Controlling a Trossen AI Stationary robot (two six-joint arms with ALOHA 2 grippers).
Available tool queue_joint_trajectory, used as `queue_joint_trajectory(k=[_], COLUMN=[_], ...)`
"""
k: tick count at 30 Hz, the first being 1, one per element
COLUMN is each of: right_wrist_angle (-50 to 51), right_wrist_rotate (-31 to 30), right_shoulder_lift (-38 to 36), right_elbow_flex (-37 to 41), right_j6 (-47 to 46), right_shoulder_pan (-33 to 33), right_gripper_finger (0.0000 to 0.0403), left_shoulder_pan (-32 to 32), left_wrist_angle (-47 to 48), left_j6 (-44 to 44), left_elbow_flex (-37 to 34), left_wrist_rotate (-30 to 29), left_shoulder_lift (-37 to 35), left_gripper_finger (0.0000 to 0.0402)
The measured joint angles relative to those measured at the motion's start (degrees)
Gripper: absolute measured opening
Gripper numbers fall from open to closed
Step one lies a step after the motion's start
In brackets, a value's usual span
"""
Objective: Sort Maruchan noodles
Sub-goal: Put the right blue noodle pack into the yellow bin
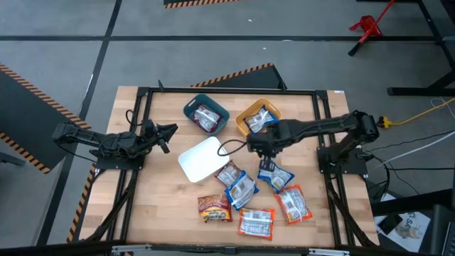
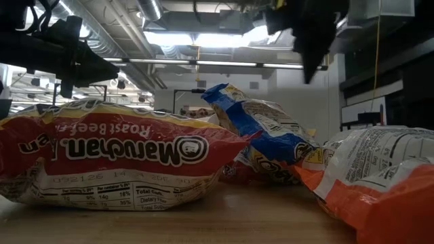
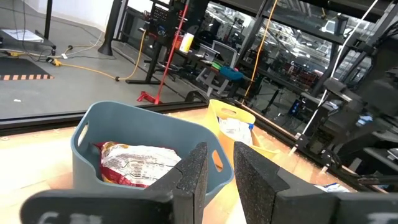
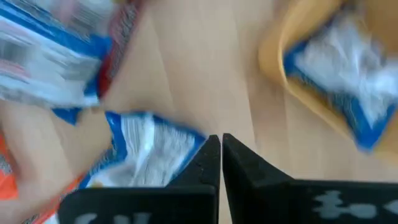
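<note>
1. The right gripper [image 1: 264,151] hangs over the middle of the table [image 1: 163,206], between the orange bin [image 1: 245,114] and the loose packets. Its fingers [image 4: 208,163] are pressed together, and a blue packet [image 1: 274,176] lies on the table well below their tips.
2. The left gripper [image 1: 170,131] waits at the table's left side, pointing toward the teal bin [image 1: 192,107]. Its fingers [image 3: 193,174] stand slightly apart and hold nothing.
3. The teal bin, far centre, holds a dark red packet [image 1: 207,118].
4. The orange bin, just right of it, holds a blue packet [image 1: 260,119].
5. A white bin [image 1: 202,158] sits nearer, just left of the right gripper.
6. Loose packets lie near and right of centre: two blue ones [image 1: 239,188] slightly apart, a brown one [image 1: 214,208] nearest left, and two orange ones [image 1: 257,223] at the near right.
</note>
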State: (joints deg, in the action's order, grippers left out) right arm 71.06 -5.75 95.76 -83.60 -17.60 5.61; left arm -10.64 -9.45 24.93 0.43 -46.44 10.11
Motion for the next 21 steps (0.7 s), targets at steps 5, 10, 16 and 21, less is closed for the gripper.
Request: queue_joint_trajectory(k=[5, 10, 16, 21], right_wrist_angle=[1.2, -7.9, -14.2, -20.1], right_wrist_rotate=[10.5, 7.7, 2.2, 3.6], right_shoulder_lift=[-0.7, -1.0, -1.0, -1.0], right_elbow_flex=[2.2, 6.3, 15.3, 24.7], right_j6=[-11.6, -20.5, -32.1, -36.5], right_shoulder_pan=[2.6, 10.5, 15.7, 15.3], right_gripper_finger=[0.0081, 0.0215, 0.0342, 0.0353], left_shoulder_pan=[0.0, 0.0, 0.0, 0.0], left_wrist_angle=[0.0, 0.0, 0.0, 0.0], left_j6=[0.0, -0.1, -0.1, -0.1], left_elbow_flex=[0.0, 0.0, 0.0, 0.0], left_wrist_rotate=[0.0, 0.0, 0.0, 0.0], left_shoulder_lift=[0.0, 0.0, 0.0, 0.0], left_gripper_finger=[0.0073, 0.0073, 0.0073, 0.0073])
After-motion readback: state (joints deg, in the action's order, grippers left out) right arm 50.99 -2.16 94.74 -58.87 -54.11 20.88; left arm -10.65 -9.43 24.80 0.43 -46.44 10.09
